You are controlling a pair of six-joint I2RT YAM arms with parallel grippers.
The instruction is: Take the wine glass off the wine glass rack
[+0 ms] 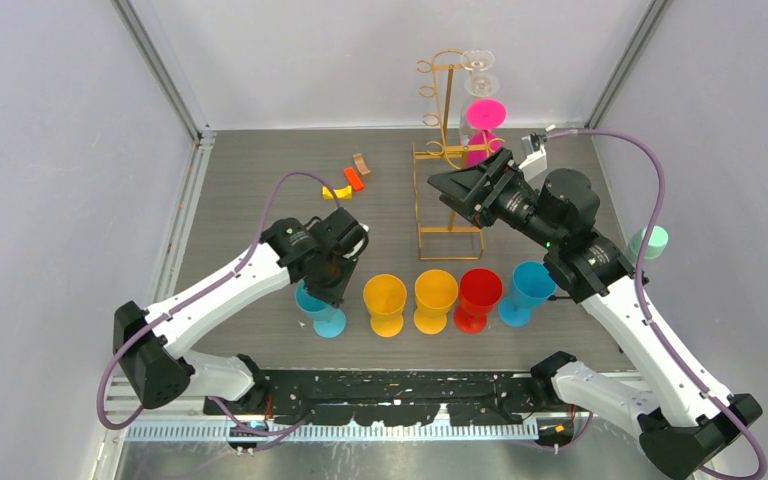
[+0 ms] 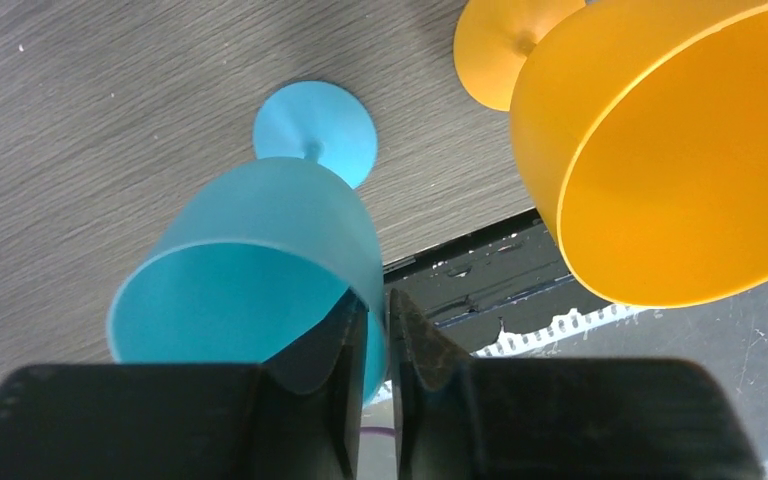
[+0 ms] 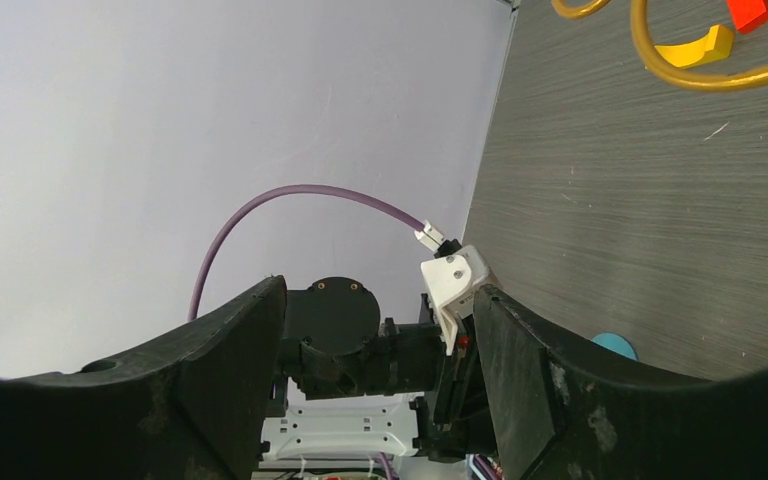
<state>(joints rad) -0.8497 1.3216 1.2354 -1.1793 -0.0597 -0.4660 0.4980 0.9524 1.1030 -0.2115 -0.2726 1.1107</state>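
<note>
blue wine glass [image 2: 260, 220] stands on the table [image 1: 260, 190], nearest — left end effector [image 2: 378, 300] narrow astride its rim, grip unclear. farther, right end effector [image 3: 378, 290] wide and empty by the wine glass rack [image 1: 447, 150], where a pink wine glass [image 1: 484, 115] hangs inverted.

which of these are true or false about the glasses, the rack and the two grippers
1. A pink glass hangs on the rack. True.
2. The right gripper holds a glass. False: it is open and empty.
3. The red glass stands at the left end of the row. False: a blue glass stands there.
4. The blue glass's rim sits between the left gripper's fingers. True.
5. A clear glass hangs at the top of the rack. True.
</note>
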